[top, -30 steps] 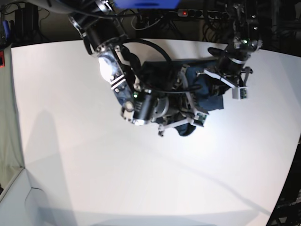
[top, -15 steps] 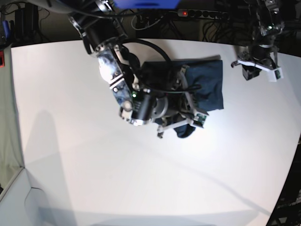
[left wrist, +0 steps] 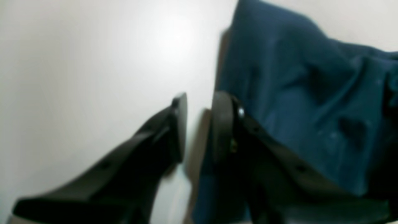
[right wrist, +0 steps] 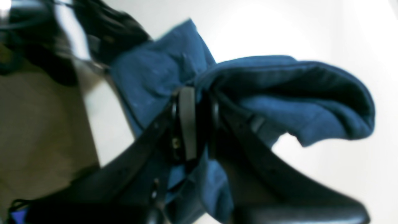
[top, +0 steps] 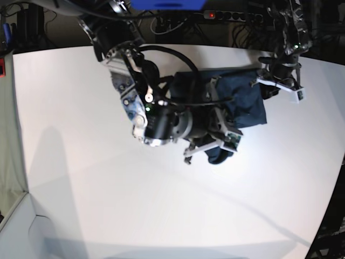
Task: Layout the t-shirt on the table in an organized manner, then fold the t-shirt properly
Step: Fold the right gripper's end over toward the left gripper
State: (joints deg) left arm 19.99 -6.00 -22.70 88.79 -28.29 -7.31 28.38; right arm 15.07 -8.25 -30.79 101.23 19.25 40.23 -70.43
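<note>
The dark navy t-shirt lies bunched at the back right of the white table. My right gripper is shut on a fold of its near edge. In the right wrist view that fold of the t-shirt is pinched in the right gripper and hangs above the table. My left gripper hovers at the shirt's far right edge. In the left wrist view the left gripper has a narrow gap with nothing in it, one finger over the t-shirt hem.
My right arm's dark body and cables cover the shirt's left part. A power strip with a red light and cables lie beyond the table's back edge. The curved table edge runs down the right side.
My left arm left the shirt, swung out to the back right, then came back to the shirt's right edge. The right gripper and the shirt shifted slightly right.
</note>
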